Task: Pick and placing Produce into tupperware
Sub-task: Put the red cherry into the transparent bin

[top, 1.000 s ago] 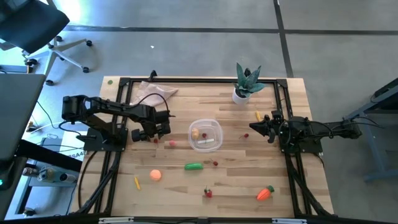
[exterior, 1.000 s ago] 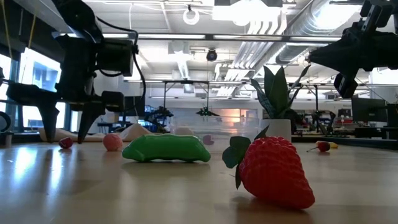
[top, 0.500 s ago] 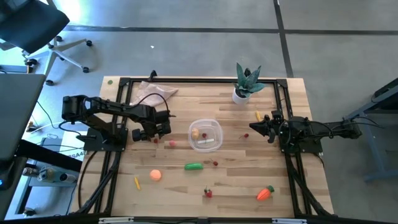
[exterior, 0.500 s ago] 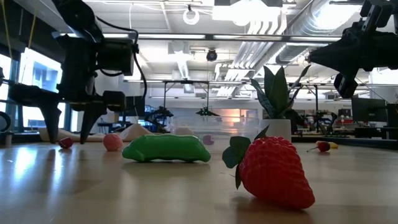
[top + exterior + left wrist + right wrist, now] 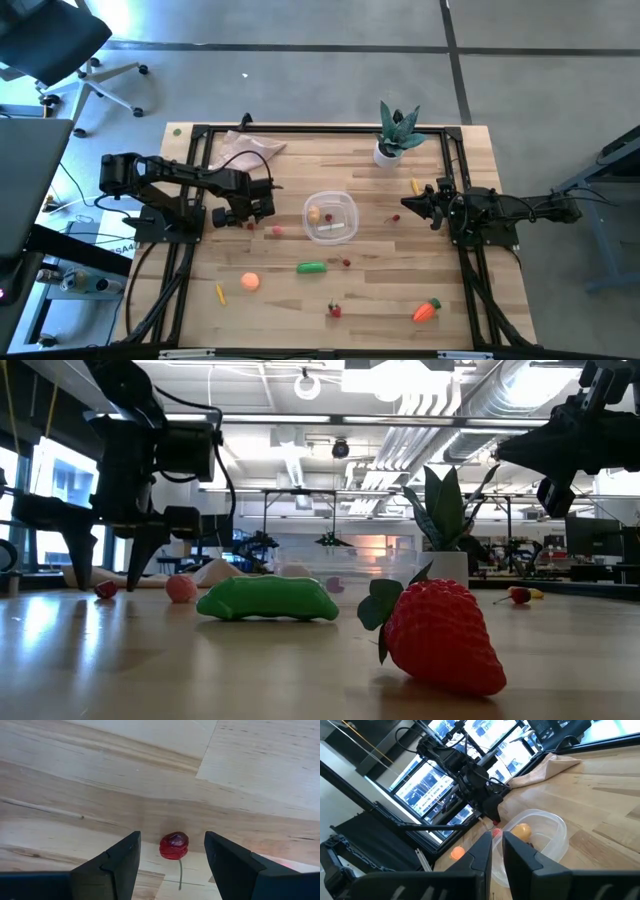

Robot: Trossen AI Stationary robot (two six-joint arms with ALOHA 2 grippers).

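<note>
**Left gripper poised over a cherry, container mostly empty**

The table (image 5: pixel 400 300) of pale wood carries everything. The container (image 5: pixel 331 217), clear and roughly square, sits near its middle; a yellow piece (image 5: pixel 315 213) and a pale piece (image 5: pixel 333 229) lie inside, their shapes hard to make out through the plastic.

The left gripper (image 5: pixel 243 219) hangs low just to the left of the container, fingers (image 5: pixel 112 865) parted to a middling gap with nothing gripped between them. Seen from its wrist, a small red cherry (image 5: pixel 174 845) lies on the wood between the fingertips, its thin stem running back toward the camera; only the fingers' ends show. The right gripper (image 5: pixel 407 203) waits to the right of the container, raised off the table, its fingers close together and empty.

The green pepper (image 5: pixel 311 267) lies in front of the container, long axis running left to right. The carrot (image 5: pixel 427 311) lies near the front right corner, green top pointing up-right, away from the front edge. The orange ball (image 5: pixel 250 282) sits front left. A strawberry (image 5: pixel 443 635) lies close to the low camera, leafy end to the left in that view. A pink piece (image 5: pixel 274 231) rests just beside the left gripper. Other tiny red and yellow bits are too small to identify.
</note>
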